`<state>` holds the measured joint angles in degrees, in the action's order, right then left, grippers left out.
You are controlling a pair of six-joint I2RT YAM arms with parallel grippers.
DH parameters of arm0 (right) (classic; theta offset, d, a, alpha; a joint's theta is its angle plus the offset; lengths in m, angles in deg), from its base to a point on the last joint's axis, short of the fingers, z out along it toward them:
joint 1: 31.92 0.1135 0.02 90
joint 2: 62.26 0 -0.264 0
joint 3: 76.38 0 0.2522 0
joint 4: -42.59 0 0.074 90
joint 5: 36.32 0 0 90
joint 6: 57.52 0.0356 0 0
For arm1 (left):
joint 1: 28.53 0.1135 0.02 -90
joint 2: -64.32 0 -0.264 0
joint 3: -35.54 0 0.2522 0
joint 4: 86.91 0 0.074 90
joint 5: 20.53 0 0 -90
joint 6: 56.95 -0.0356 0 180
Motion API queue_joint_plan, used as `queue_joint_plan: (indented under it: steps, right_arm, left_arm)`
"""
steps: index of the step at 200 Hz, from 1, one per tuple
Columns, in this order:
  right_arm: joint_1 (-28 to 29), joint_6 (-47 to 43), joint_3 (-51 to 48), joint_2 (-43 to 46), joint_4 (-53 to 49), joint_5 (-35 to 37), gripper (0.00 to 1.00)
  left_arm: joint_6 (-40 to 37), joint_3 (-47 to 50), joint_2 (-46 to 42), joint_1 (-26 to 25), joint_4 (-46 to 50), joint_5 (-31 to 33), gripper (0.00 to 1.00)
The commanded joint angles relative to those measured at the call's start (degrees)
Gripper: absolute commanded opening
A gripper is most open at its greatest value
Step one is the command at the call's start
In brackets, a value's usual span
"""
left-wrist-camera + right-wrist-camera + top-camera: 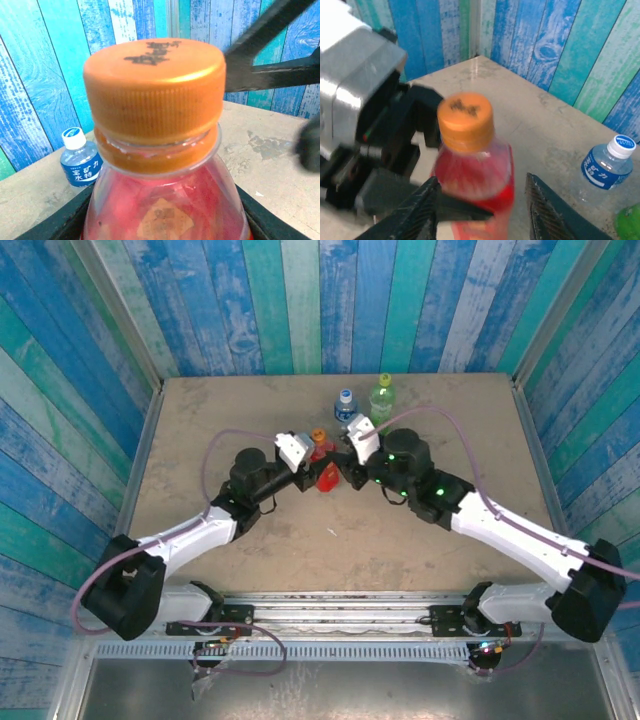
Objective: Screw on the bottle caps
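- The red bottle point(327, 478) is mid-table, clamped around its body by my left gripper point(312, 472), with the orange cap point(154, 87) on its neck.
- My right gripper point(480, 192) is released, its fingers spread either side of the bottle's shoulder.
- I judge the bottle light, thin-walled and slick. The cap's ribbed skirt offers the best bite.
- The clear bottle point(345, 405) and green bottle point(382, 395) stand far, capped.

A worn tan table point(200, 430) is enclosed by blue and green plank walls point(300, 300). Two capped bottles are set upright on it near the far edge, just beside each other: a clear bottle with a blue label point(345, 406) and a green bottle point(382, 396). Whether the red bottle point(327, 478) rests on the table cannot be told.
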<state>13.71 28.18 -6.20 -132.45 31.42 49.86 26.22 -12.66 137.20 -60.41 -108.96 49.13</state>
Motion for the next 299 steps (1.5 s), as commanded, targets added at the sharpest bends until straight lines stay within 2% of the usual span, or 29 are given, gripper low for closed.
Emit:
queue_joint_plan:
  steps: [1, 30, 57, 73, 87, 159, 203, 228, 246, 259, 281, 299]
  right_arm:
    - [-2.3, -6.9, -1.6, 5.1, 0.4, -14.4, 0.53]
    - [-5.6, -9.1, -1.1, 8.3, -3.5, -25.6, 0.52]
    - [-6.1, -12.8, 3.2, 7.4, -11.1, -33.7, 0.51]
    - [-6.1, -12.7, 5.9, 5.6, -14.0, -35.6, 0.51]
    - [-6.1, -12.9, 7.9, 4.0, -15.9, -37.8, 0.50]
    - [-5.9, -18.6, 12.8, -1.9, -22.7, -47.1, 0.48]
    - [-5.9, -19.8, 14.1, -3.6, -25.1, -47.1, 0.36]
    - [-5.8, -20.6, 14.7, -4.6, -26.9, -47.2, 0.35]
    - [-5.9, -20.7, 14.9, -4.8, -27.4, -47.2, 0.30]
    - [-5.8, -20.8, 14.8, -4.9, -27.1, -46.9, 0.22]
    - [-5.6, -19.4, 13.7, -4.4, -24.7, -43.7, 0.16]
    - [-4.8, -14.7, 10.7, -3.6, -18.5, -33.8, 0.16]
  left_arm:
    - [-4.1, -0.3, -4.4, 0.2, 2.7, -10.0, 0.58]
    - [-12.3, -0.2, -7.8, 0.2, 10.7, -23.9, 0.59]
    - [-14.6, -0.5, -8.5, 0.2, 12.0, -31.0, 0.59]
    - [-15.7, -1.7, -8.2, 0.2, 13.9, -35.8, 0.58]
    - [-16.0, -2.1, -8.0, 0.2, 14.8, -37.3, 0.57]
    - [-16.5, -2.3, -7.7, 0.2, 15.5, -38.3, 0.58]
    - [-16.5, -2.5, -7.5, 0.2, 15.8, -38.4, 0.58]
    - [-16.5, -2.6, -7.4, 0.2, 15.9, -38.4, 0.58]
    - [-16.2, -2.6, -7.3, 0.2, 15.9, -38.0, 0.58]
    - [-15.9, -2.7, -7.2, 0.2, 15.8, -37.6, 0.58]
    - [-11.9, -2.2, -7.0, 0.2, 11.5, -32.4, 0.57]
    - [-5.1, -0.8, -6.1, 0.2, 2.8, -23.3, 0.57]
